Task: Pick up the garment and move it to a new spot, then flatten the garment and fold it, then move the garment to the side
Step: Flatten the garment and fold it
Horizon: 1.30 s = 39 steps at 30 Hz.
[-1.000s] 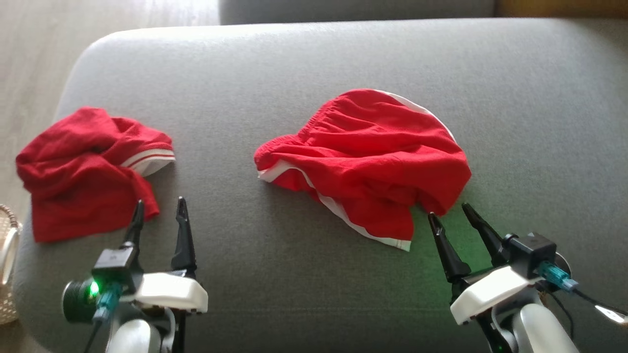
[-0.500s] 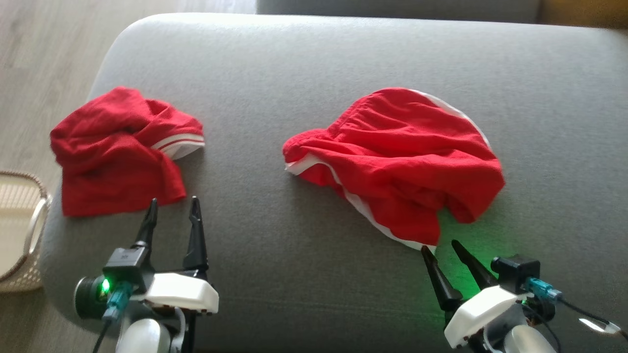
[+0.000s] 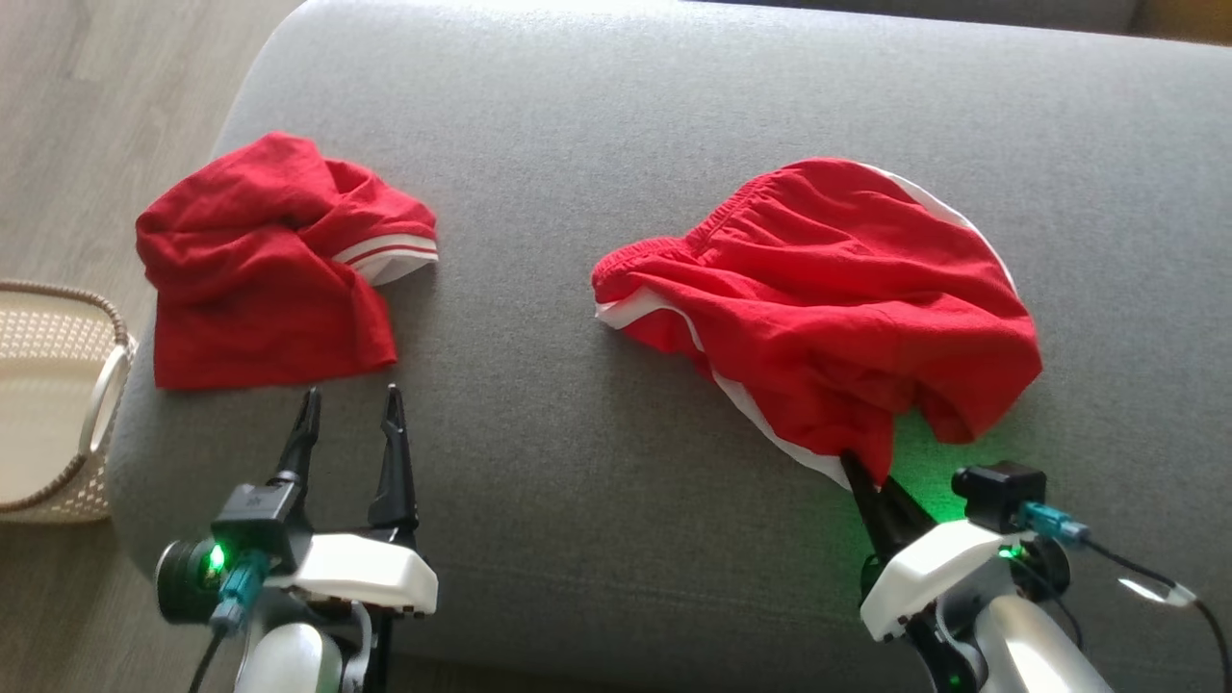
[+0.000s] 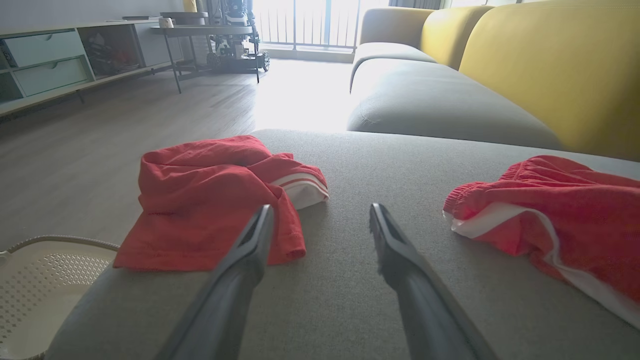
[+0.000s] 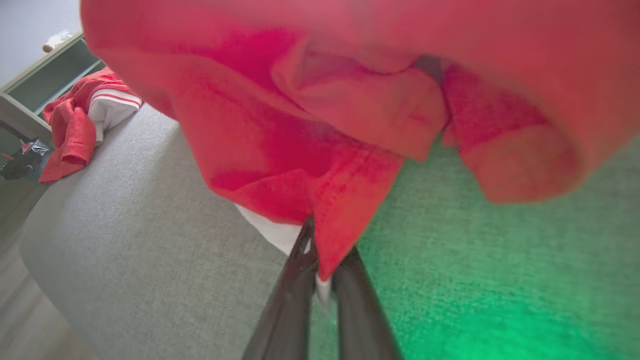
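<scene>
The red shorts (image 3: 828, 289) at 2 o'clock are thin, matt cloth, finely creased, with smooth white trim and a puckered elastic waistband. The other red garment (image 3: 260, 279) at 10 o'clock looks a softer, duller knit with a ribbed white cuff. The grey cushion (image 3: 577, 144) is coarse-woven, matt fabric. The basket (image 3: 58, 318) at 9 o'clock is cream perforated plastic. The floor (image 3: 96, 96) is pale wood-grain plank with a faint sheen. The left gripper (image 3: 351, 404) has dark matt jaws on a glossy white plastic shell.
</scene>
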{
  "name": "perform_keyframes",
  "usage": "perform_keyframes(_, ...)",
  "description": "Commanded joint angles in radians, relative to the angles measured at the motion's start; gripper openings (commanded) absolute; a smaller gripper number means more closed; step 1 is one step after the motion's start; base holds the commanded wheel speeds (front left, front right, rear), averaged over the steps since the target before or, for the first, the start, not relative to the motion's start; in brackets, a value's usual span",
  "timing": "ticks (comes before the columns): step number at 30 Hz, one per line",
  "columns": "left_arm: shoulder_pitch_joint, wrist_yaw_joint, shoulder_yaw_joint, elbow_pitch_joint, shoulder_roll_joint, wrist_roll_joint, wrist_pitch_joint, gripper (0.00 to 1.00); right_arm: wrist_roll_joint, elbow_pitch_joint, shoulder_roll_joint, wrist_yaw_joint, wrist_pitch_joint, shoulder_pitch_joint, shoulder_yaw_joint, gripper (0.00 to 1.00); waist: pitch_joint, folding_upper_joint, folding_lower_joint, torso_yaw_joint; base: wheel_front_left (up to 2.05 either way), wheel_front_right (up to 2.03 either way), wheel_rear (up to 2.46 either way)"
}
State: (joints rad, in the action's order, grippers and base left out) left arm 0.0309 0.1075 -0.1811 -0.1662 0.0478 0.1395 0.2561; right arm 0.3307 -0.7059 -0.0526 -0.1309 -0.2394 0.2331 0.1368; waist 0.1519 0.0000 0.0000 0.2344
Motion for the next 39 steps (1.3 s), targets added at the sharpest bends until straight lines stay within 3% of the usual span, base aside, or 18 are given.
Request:
perform_keyframes(1, 0.044, 0.01, 0.031, 0.029, 0.002, 0.002, 0.006, 1.0, -0.014, 0.021, 0.002, 0.0, -0.014, 0.025, 0.016, 0.0, -0.005, 0.0, 0.0, -0.01, 0.0, 0.0, 0.0)
perform_keyframes(9, 0.038, 0.006, 0.036, 0.026, 0.002, -0.002, 0.006, 1.0, -0.151, 0.109, -0.025, 0.0, -0.02, 0.041, -0.095, 0.0, -0.042, 0.0, 0.0, -0.084, 0.0, 0.0, 0.0)
perform_keyframes(14, 0.036, 0.005, 0.039, 0.023, 0.002, 0.0, 0.006, 1.0, -0.18, 0.2, -0.06, 0.0, 0.029, 0.026, -0.133, 0.0, -0.056, 0.0, 0.0, -0.132, 0.0, 0.0, 0.0)
perform_keyframes(21, 0.041, 0.007, 0.034, 0.014, 0.002, 0.009, 0.006, 1.0, -0.173, 0.392, -0.106, 0.0, 0.206, -0.041, -0.196, 0.0, -0.06, 0.0, 0.0, -0.21, 0.0, 0.0, 0.0)
perform_keyframes(25, 0.05, 0.013, 0.022, 0.01, 0.002, 0.016, 0.006, 1.0, -0.133, 0.458, -0.1, 0.0, 0.363, -0.1, -0.215, 0.0, -0.056, 0.0, 0.0, -0.245, 0.0, 0.0, 0.0)
perform_keyframes(28, 0.059, 0.014, 0.013, 0.004, 0.002, 0.018, 0.006, 1.0, -0.14, 0.489, -0.093, 0.0, 0.416, -0.128, -0.237, 0.02, -0.049, 0.0, 0.0, -0.265, 0.0, 0.0, 0.0)
perform_keyframes(29, 0.064, 0.013, 0.009, 0.001, 0.002, 0.019, 0.006, 1.0, -0.153, 0.5, -0.087, 0.0, 0.409, -0.129, -0.249, 0.95, -0.047, 0.0, 0.0, -0.27, 0.0, 0.0, 0.0)
perform_keyframes(30, 0.069, 0.012, 0.004, -0.001, 0.002, 0.019, 0.006, 1.0, -0.162, 0.506, -0.075, 0.0, 0.403, -0.129, -0.264, 1.0, -0.045, 0.0, 0.0, -0.275, 0.0, 0.0, 0.0)
perform_keyframes(39, 0.099, 0.009, -0.051, -0.009, 0.002, 0.027, 0.006, 1.0, -0.175, 0.578, -0.022, 0.0, 0.272, -0.112, -0.245, 1.0, -0.032, 0.0, 0.0, -0.309, 0.0, 0.0, 0.0)
